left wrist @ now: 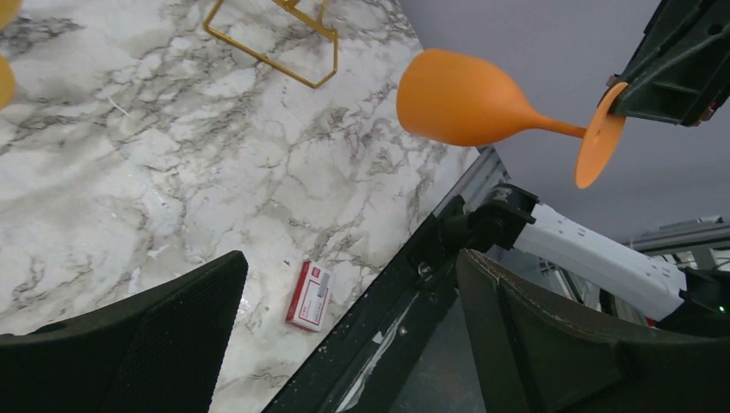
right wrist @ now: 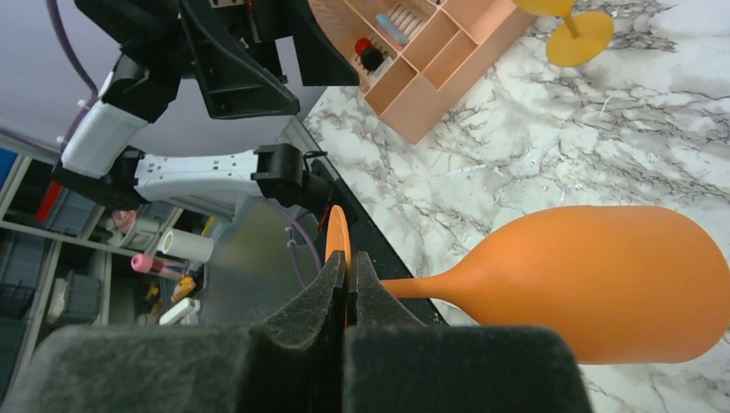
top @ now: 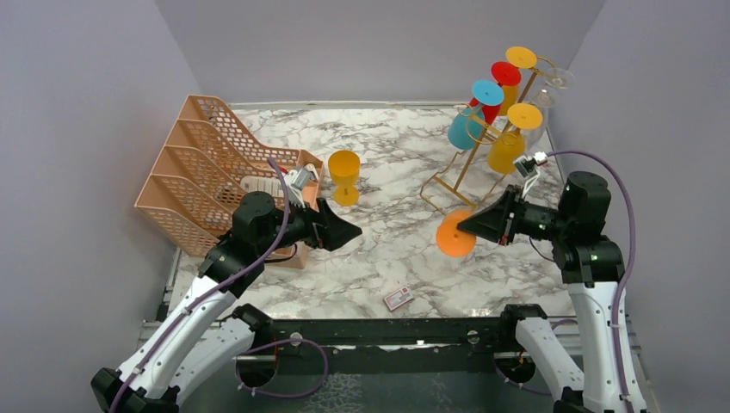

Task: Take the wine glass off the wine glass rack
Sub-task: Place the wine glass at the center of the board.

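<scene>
Pinched tight on the thin rim of the round foot, the jaws of the right gripper (right wrist: 349,262) hold the orange wine glass (right wrist: 603,284) in the air by that edge alone. The stem and bowl reach away from the fingers over the marble table (top: 387,258). From above, only the flat orange foot shows, facing the camera at about 4 o'clock on the table, with the bowl hidden behind it. The glass is off the wine glass rack (top: 469,168), a slanted gold wire frame at about 1 o'clock, and hangs just beyond the near corner of its base. Blue, red, yellow and clear glasses hang on its rails. The left gripper (top: 349,231) has its jaws spread wide with nothing between them, at about 8 o'clock, pointing toward the held glass. Behind it, at about 10 o'clock, stands a peach mesh organizer (top: 202,168). A yellow glass (top: 344,175) stands upright just beside it. A small red and white box (top: 398,298) lies at 6 o'clock.
</scene>
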`<state>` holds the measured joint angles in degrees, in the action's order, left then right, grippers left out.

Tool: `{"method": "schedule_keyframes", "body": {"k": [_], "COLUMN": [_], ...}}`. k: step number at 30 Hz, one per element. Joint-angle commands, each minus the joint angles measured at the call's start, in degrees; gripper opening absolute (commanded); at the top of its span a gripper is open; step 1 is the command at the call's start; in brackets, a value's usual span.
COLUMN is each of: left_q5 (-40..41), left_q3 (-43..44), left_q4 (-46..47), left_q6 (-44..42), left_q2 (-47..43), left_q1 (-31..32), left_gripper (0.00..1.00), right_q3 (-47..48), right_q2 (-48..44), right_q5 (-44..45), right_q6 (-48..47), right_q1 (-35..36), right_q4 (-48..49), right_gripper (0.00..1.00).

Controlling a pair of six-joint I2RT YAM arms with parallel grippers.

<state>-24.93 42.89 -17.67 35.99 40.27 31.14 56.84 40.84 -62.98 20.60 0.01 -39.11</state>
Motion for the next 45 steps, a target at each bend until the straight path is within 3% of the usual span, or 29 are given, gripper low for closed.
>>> {"method": "schedule_keyframes", "body": {"k": [1,6,10,12,19,27,32,39,45], "left_q5": [-8.31,-9.43,-9.35,-9.28,-8.38,-15.09,-16.18,-17.10,-23.23], "left_q3": [-4.06,-5.84,-4.99,-4.59,-6.51,-10.06,-12.14,-12.79,-12.72], "left_q4": [13.67,20.37,22.06,22.07,16.77,21.49,30.46,32.02,33.68], "left_q6": [5.86,8.39,8.57,8.57,5.65,3.60,7.92,8.53,7.63], "left_q2": [0.38,2.23,4.40,4.04,-0.98,-1.36,-0.86,-0.75,-0.08], "left_q1": [-0.02,0.22,0.92,1.11,1.21,1.22,1.20,1.21,1.18], "left_gripper": [0.96,0.96,0.93,0.93,0.89,0.77,0.57,0.22,0.16], "right_q3": [2.21,1.58,2.90,4.46,2.09,-1.49,-5.62,-10.09,-12.44], "right_q2": [2.83,5.82,11.64,14.89,19.75,19.27,18.35,16.18,13.78], "right_q5": [-1.48,13.56,42.56,49.30,47.24,47.83,47.87,48.37,49.69], "right_q6": [-5.70,-0.70,1.19,1.34,0.54,2.71,6.67,8.54,8.59], "right_q1": [2.82,20.51,47.62,53.95,54.57,54.55,54.57,54.57,54.56], "right_q4": [-2.20,4.75,7.96,8.21,21.04,33.41,41.53,46.24,48.72], "right_gripper": [0.01,0.01,0.01,0.01,0.01,0.01,0.01,0.01,0.01]}}
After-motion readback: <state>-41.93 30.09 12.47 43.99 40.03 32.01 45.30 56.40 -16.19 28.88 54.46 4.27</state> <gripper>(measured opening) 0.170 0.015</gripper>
